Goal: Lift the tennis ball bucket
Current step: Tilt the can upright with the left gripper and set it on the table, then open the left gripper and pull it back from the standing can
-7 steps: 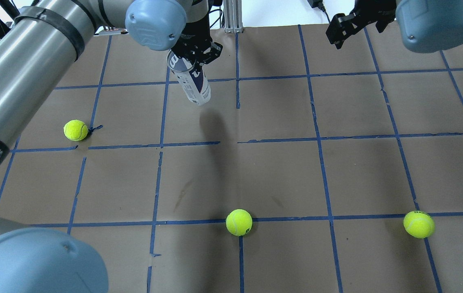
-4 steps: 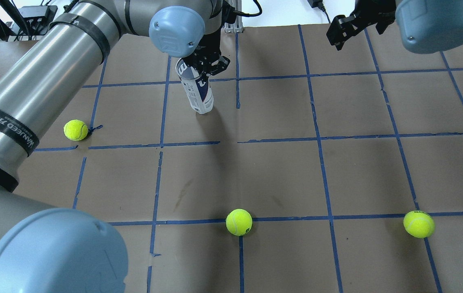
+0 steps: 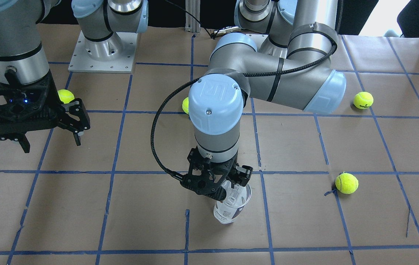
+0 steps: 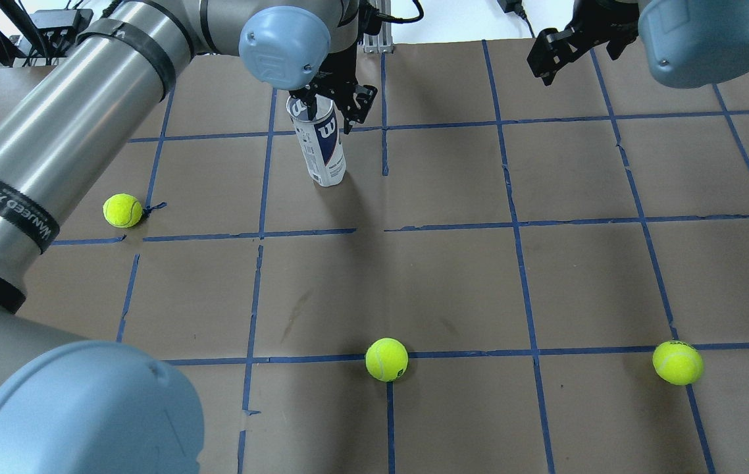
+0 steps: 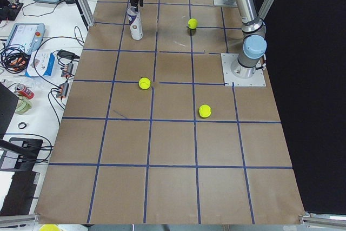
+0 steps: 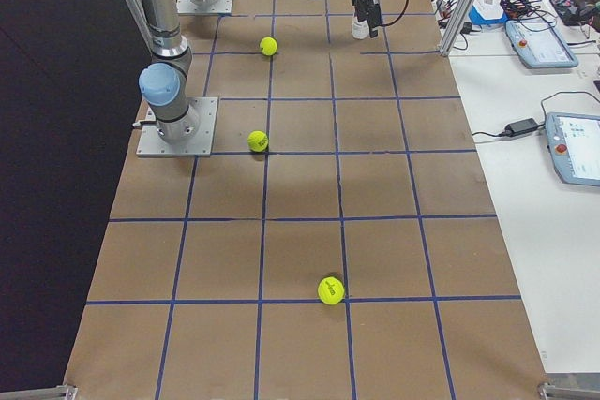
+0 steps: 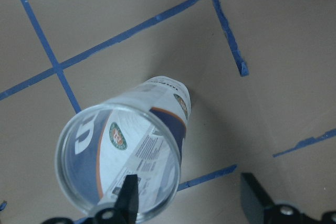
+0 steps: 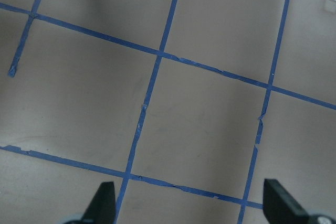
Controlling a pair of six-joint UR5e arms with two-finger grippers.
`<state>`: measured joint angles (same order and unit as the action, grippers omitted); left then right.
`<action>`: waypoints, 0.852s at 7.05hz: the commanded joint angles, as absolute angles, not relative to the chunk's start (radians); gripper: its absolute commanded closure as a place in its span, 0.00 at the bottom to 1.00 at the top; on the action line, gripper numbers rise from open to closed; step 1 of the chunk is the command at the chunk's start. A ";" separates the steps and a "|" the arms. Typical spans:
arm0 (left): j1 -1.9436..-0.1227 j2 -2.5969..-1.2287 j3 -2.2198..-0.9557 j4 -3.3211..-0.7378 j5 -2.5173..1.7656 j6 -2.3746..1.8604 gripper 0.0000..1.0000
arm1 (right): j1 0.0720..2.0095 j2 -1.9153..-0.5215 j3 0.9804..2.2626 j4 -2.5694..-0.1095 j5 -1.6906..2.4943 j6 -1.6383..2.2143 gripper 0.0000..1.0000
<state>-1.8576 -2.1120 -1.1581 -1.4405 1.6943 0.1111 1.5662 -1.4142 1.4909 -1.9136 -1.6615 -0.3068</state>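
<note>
a: where is the tennis ball bucket [image 4: 323, 148] at this moment?

b: it stands upright on the brown paper [image 4: 453, 276], on the side of the table far from the robot, a little left of the middle in the overhead view. its base rests on the paper, near a line of blue tape [image 4: 384, 148], and its open mouth looks up.

a: and the left gripper [image 4: 330, 105], does it hold the bucket?

b: no. it hangs just over the mouth, and its jaws are spread and clamp nothing. in the left wrist view one finger [image 7: 128, 195] shows in front of the open mouth, and the other one is outside, apart from the clear wall (i cannot tell if the first finger touches the rim).

a: what about the right gripper [image 8: 191, 205]?

b: it is above bare paper near the far right corner, well apart from the bucket. its jaws are wide open with nothing between them.

a: anything else on the table?

b: yes. a tennis ball [image 4: 122, 210] lies to the left of the bucket, another tennis ball [image 4: 386, 359] lies on the near side on a tape line, and a third tennis ball [image 4: 677, 363] lies on the near right. all are well apart from the bucket.
</note>
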 commanded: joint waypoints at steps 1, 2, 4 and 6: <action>-1.855 -2.025 -1.173 -1.433 1.668 0.100 0.00 | 1.566 -1.414 1.491 -1.914 -1.661 -0.307 0.00; -1.850 -1.949 -1.204 -1.456 1.648 0.085 0.00 | 1.566 -1.414 1.491 -1.916 -1.661 -0.307 0.00; -1.812 -1.765 -1.440 -1.454 1.649 0.066 0.00 | 1.566 -1.414 1.491 -1.917 -1.661 -0.307 0.00; -1.659 -1.567 -1.622 -1.455 1.596 0.052 0.00 | 1.566 -1.413 1.491 -1.917 -1.661 -0.307 0.00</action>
<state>-1.7451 -1.6857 -1.5188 -1.4453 1.6330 0.0645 1.5662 -1.4135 1.4910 -1.9173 -1.6613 -0.3068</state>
